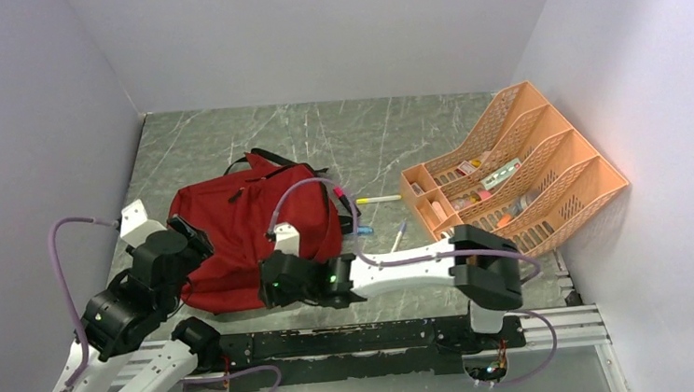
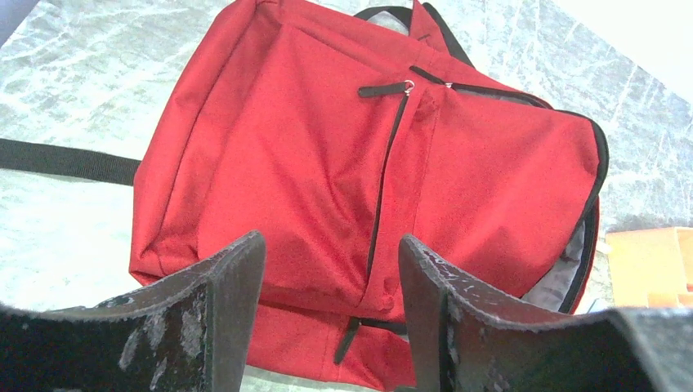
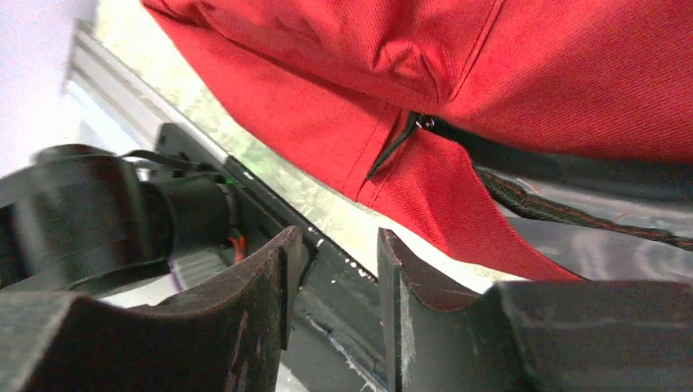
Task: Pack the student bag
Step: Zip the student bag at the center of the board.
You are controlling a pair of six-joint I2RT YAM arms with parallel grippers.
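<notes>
The student bag (image 1: 243,228) is a dark red backpack lying flat on the marble table, black straps at its far end. In the left wrist view the bag (image 2: 327,155) fills the frame, and its right side gapes open on grey lining (image 2: 572,265). My left gripper (image 1: 195,242) is open and empty, hovering over the bag's left near edge (image 2: 331,245). My right gripper (image 1: 269,284) is open and empty at the bag's near edge. In the right wrist view (image 3: 335,237) it sits just below a black zipper pull (image 3: 399,140) on the bag's corner (image 3: 425,175).
An orange plastic desk organiser (image 1: 519,173) holding several small items stands at the right; its edge shows in the left wrist view (image 2: 650,261). Loose pens (image 1: 377,199) lie between the bag and the organiser. A black strap (image 2: 65,159) trails left. The black base rail (image 1: 364,335) runs along the near edge.
</notes>
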